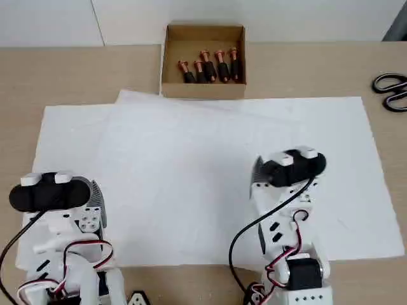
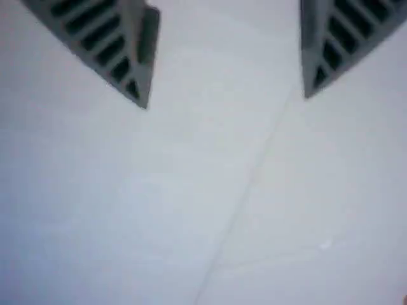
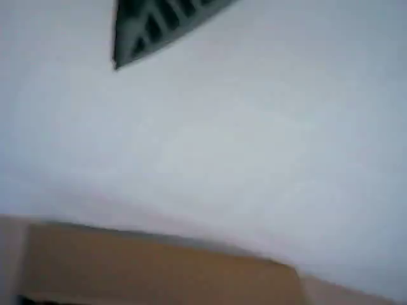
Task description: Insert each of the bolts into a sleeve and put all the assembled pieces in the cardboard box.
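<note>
The cardboard box [image 1: 203, 90] stands at the far middle of the table. Several orange bolts in black sleeves [image 1: 210, 67] lie side by side inside it. My left gripper [image 1: 96, 197] is pulled back near the front left, low over the white paper. In the left wrist view the left gripper [image 2: 222, 89] is open, with only paper between its fingers. My right gripper [image 1: 257, 170] hangs over the paper at the front right, well short of the box. The right wrist view shows a brown wall of the cardboard box [image 3: 159, 267] beyond the paper.
Overlapping white paper sheets [image 1: 191, 165] cover the middle of the wooden table [image 1: 76, 70]. Black-handled scissors [image 1: 391, 89] lie at the far right edge. Both arm bases and their cables sit along the front edge.
</note>
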Controlling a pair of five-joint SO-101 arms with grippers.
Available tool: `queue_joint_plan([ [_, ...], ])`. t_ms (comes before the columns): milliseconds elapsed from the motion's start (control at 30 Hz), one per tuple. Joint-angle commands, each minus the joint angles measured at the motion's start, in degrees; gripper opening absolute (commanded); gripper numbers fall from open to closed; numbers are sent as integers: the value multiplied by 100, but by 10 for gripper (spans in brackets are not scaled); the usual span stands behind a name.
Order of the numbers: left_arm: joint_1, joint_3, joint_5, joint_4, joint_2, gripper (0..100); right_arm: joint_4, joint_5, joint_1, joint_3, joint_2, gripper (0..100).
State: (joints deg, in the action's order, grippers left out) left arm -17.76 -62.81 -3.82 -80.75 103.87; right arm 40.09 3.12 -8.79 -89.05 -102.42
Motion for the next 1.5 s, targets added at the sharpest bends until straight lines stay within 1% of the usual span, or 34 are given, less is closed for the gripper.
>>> queue_joint_plan([
  [0, 53, -303, 9, 193, 44, 152, -321, -62, 374, -308, -119, 155],
  [167, 53, -1182, 26, 229, 44, 152, -374, -53, 426, -624, -154, 155],
  [300, 53, -1684, 44, 703, 44, 150, -312, -35, 426, -738, -154, 155],
  [400, 53, -1956, 70, 1108, 44, 149, -57, -35, 426, -738, -154, 155],
  [500, 53, -2255, 431, 1486, 44, 149, 268, -35, 426, -738, -154, 155],
  [633, 62, -2668, 818, 1776, 44, 149, 673, -26, 426, -738, -154, 155],
  [733, 62, -2791, 976, 1767, 44, 149, 875, -26, 453, -738, -154, 155],
  [967, 62, -2993, 985, 1741, 44, 148, 1297, -26, 462, -738, -154, 155],
  [1467, 18, -2993, 949, 1758, 44, 149, 1314, -26, 453, -738, -154, 156],
])
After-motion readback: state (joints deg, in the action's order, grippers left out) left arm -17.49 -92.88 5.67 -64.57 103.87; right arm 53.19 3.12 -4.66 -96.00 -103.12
